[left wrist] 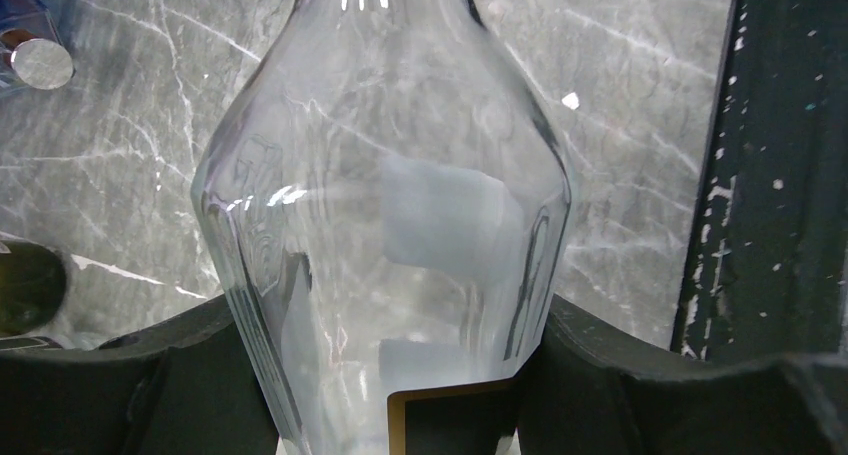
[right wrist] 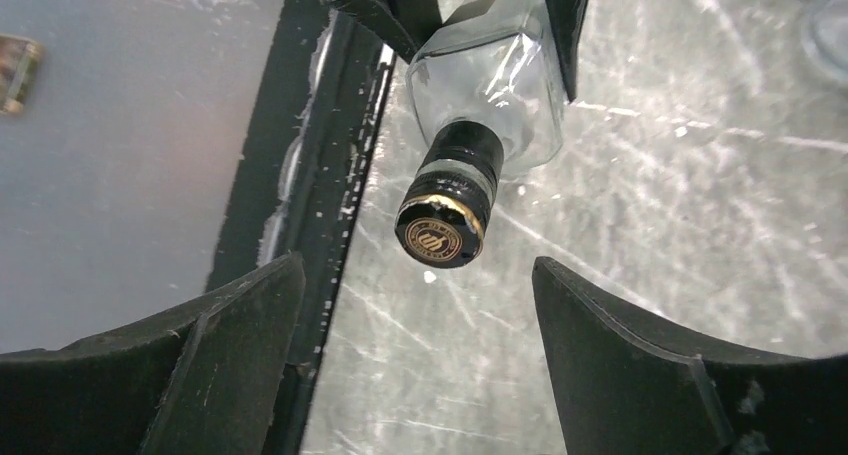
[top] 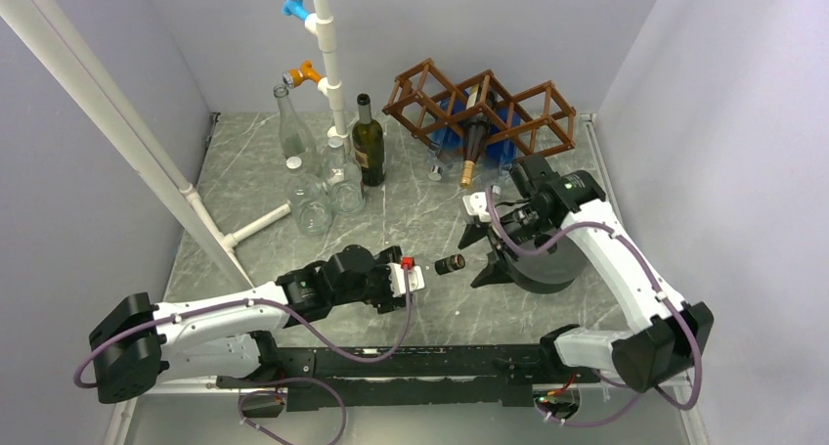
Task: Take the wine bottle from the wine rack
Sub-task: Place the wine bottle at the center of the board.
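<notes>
Left wrist: left tool (left wrist: 400,370) clamps clear bottle (left wrist: 385,175) (right tool (right wrist: 420,355) gapes wide)

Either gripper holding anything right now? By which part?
Left gripper is shut on the clear bottle, gripping its wide body; the capped neck sticks out free. Right gripper is open and holds nothing.

Clear bottle (left wrist: 390,205): lodged between the fingers of the left gripper (left wrist: 390,315), neck pointing away from them. Its cap (right wrist: 440,230): ahead of the right gripper (right wrist: 418,270), facing the gap between its spread fingers, touching neither. Wine rack (top: 479,103): on the table (top: 411,220), beyond the right fingers; wine bottle (top: 474,144) in one cell, neck toward them. Standing bottles (top: 369,147): well beyond the left fingers.
</notes>
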`<state>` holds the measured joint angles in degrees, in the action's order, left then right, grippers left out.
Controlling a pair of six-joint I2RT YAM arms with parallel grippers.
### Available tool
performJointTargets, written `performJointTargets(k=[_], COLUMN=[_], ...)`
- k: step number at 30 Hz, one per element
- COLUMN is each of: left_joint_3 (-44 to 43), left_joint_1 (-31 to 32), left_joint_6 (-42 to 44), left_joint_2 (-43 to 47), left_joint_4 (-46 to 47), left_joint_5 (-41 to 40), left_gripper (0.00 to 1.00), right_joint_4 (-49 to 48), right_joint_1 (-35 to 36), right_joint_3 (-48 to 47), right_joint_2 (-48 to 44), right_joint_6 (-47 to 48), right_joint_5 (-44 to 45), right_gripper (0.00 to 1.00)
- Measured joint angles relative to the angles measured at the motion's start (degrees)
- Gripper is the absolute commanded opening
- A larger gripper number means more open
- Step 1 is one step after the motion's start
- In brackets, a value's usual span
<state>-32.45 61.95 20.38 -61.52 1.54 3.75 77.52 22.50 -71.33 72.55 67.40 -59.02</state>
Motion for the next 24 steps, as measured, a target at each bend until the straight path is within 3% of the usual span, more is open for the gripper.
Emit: performJointTargets(k=[2, 9, 24], left_joint_3=[0.63, 3.72, 9.4], left_joint_1=[0.0, 0.02, 0.0], left_joint_6=[-1.6, -8.92, -21.51], left_joint_2=[0.68, 1.6, 1.97], left_joint_4=[1.09, 8.04, 26.23], left_joint_5=[0.63, 3.37, 6.99], left_gripper=[0.0, 0.0, 0.0], right_joint_4=[-0.02, -2.71, -4.35], right_joint_1=[-0.15, -0.28, -0.28], right_joint_3=[0.0, 0.59, 0.81], right_joint_2=[-1.79, -7.1, -1.38], right_joint_6=[3.06, 10.16, 14.25], right_joint_5=[-0.09, -1.81, -13.75], right_gripper=[0.98, 0.99, 0.98])
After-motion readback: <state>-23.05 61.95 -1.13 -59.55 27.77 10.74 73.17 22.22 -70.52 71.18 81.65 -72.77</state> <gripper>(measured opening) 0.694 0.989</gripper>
